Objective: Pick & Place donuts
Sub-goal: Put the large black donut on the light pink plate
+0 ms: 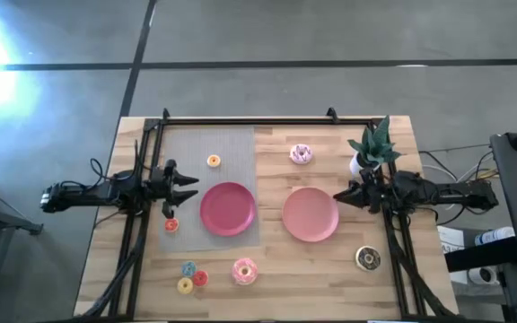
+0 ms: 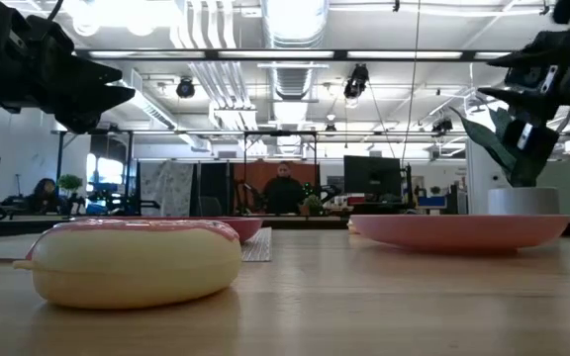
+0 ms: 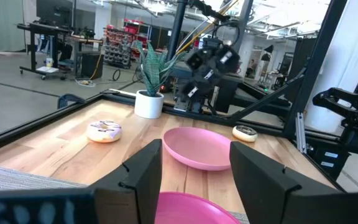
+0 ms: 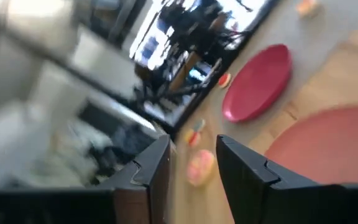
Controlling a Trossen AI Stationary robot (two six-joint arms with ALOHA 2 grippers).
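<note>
Two round pink plates lie mid-table, the left plate [image 1: 228, 208] on a grey mat and the right plate [image 1: 311, 213] on bare wood. The sprinkled donut [image 1: 301, 154] lies at the far side, the chocolate donut [image 1: 368, 258] near right and the pink iced donut [image 1: 244, 271] near centre. Tiny donuts lie flat: orange [image 1: 214, 161], another [image 1: 170, 225], blue [image 1: 188, 267], red [image 1: 200, 278] and yellow [image 1: 185, 285]. My left gripper [image 1: 191, 188] is open and empty, raised left of the left plate. My right gripper [image 1: 339, 196] is open and empty, raised at the right plate's right rim.
A potted plant [image 1: 372, 148] stands at the far right, close beside my right arm. A black frame [image 1: 240, 119] runs along the table's far edge and down both sides. In the low view the pink iced donut [image 2: 132, 262] lies close to the camera.
</note>
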